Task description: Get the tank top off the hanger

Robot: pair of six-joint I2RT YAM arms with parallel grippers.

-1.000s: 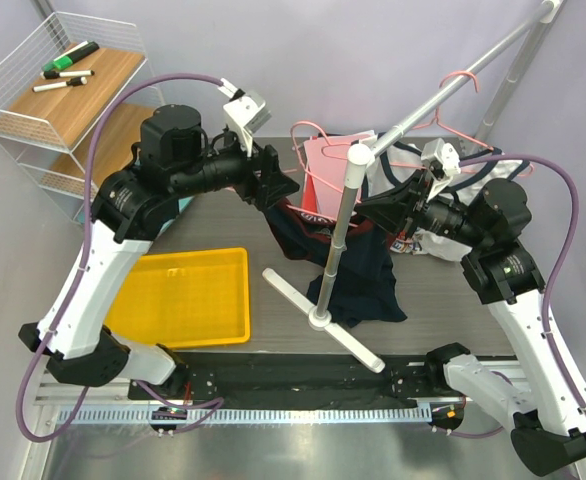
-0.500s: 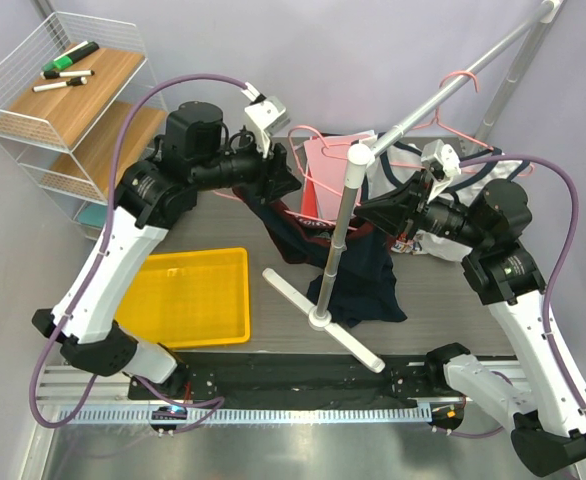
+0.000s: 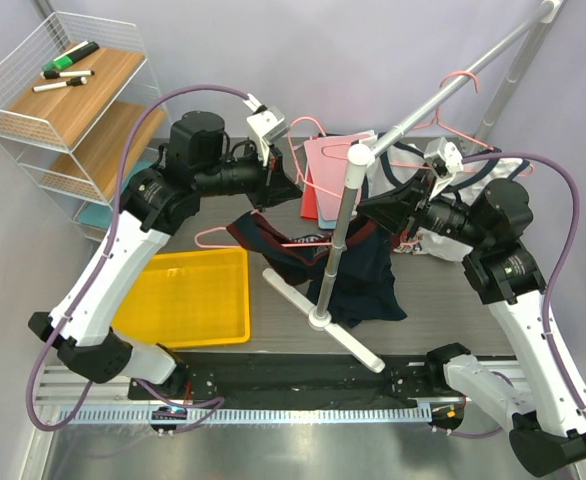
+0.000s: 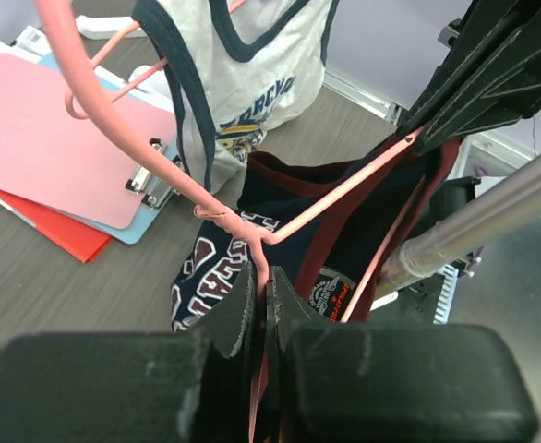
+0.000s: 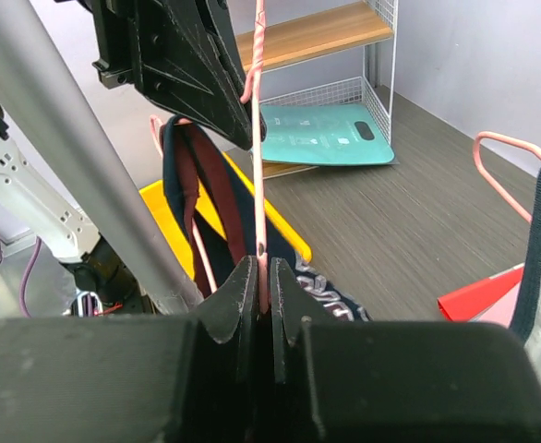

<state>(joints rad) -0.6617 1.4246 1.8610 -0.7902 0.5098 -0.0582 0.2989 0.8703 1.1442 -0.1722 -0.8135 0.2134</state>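
- The left gripper (image 4: 263, 305) is clamped tight on the pink hanger (image 4: 335, 191).
- The right gripper (image 5: 261, 286) pinches the same wire.
- The navy tank top (image 3: 365, 288) hangs on it between the 2 arms, trailing onto the table (image 3: 435, 300).

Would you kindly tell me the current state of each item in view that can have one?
left gripper, shut on the pink hanger.
right gripper, shut on the same hanger's wire.
pink hanger, held by both grippers, off the rail.
navy tank top, on the hanger, not yet removed.
yellow tray, empty.
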